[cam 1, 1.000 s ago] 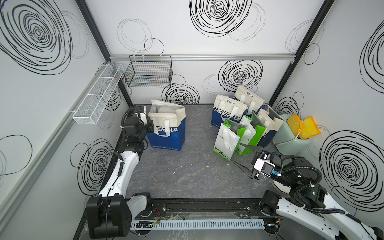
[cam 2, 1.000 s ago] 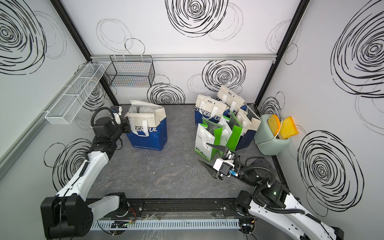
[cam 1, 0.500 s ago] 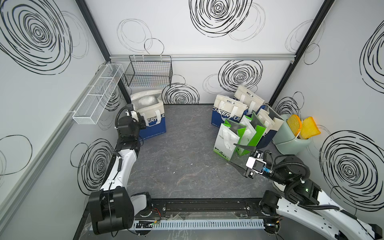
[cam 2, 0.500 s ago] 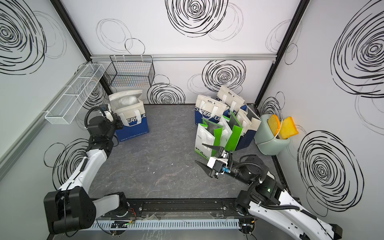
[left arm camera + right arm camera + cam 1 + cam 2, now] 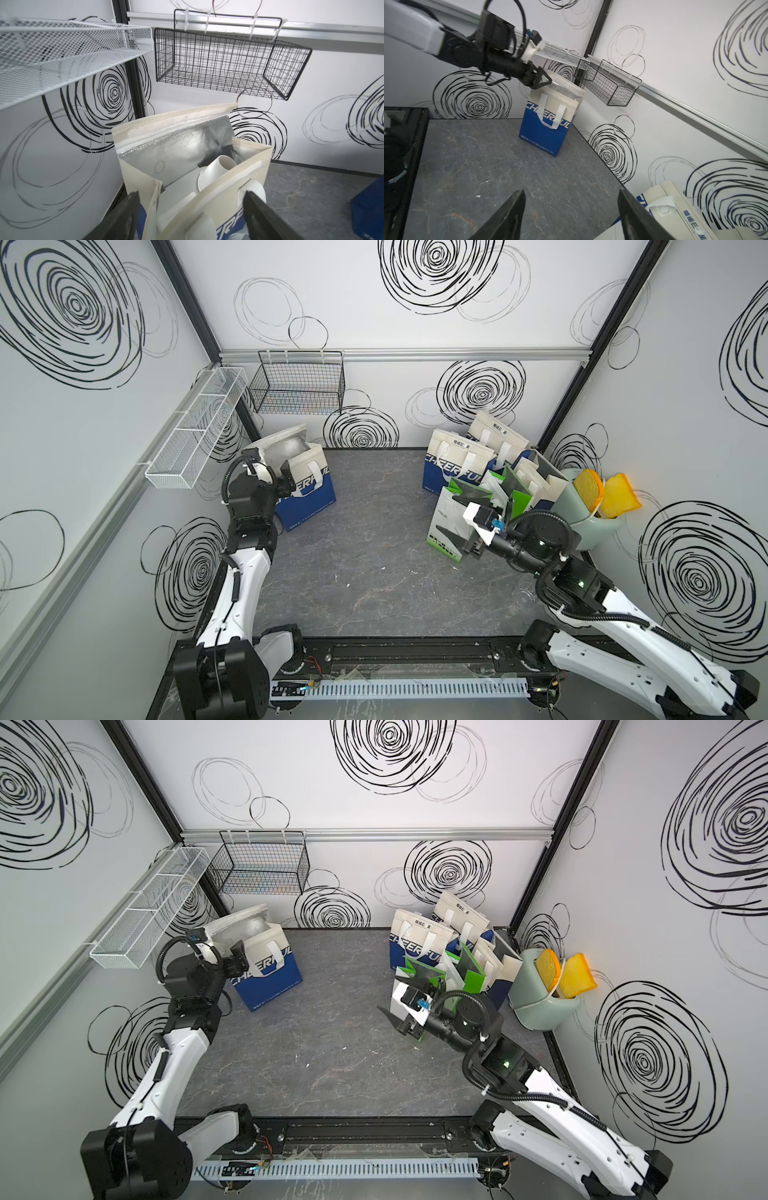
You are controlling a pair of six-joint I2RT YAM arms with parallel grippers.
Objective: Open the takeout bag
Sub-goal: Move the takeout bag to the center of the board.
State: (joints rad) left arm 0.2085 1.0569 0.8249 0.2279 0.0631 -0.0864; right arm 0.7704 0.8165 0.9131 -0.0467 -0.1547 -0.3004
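The takeout bag (image 5: 309, 499) (image 5: 272, 975), blue below and cream above, stands in the back left corner. Its flap is folded back against the wall and the silver lining (image 5: 182, 145) shows. White containers (image 5: 220, 168) lie inside. My left gripper (image 5: 287, 477) (image 5: 238, 960) (image 5: 192, 200) (image 5: 542, 80) is open at the bag's near top rim, its fingers either side of the cream front wall (image 5: 209, 187) without pinching it. High over the floor by the green bags, my right gripper (image 5: 462, 522) (image 5: 395, 994) (image 5: 571, 200) is open and holds nothing.
Several more blue-and-cream bags (image 5: 461, 460) and green-and-white paper bags (image 5: 451, 516) crowd the back right. A pale green bucket (image 5: 582, 510) with yellow sponges stands by the right wall. A black wire basket (image 5: 297, 385) and a white mesh shelf (image 5: 195, 431) hang above the takeout bag.
The takeout bag has been dragged back and left into the corner and its flap now stands open. My left gripper has opened and let go. The right gripper has crept left.
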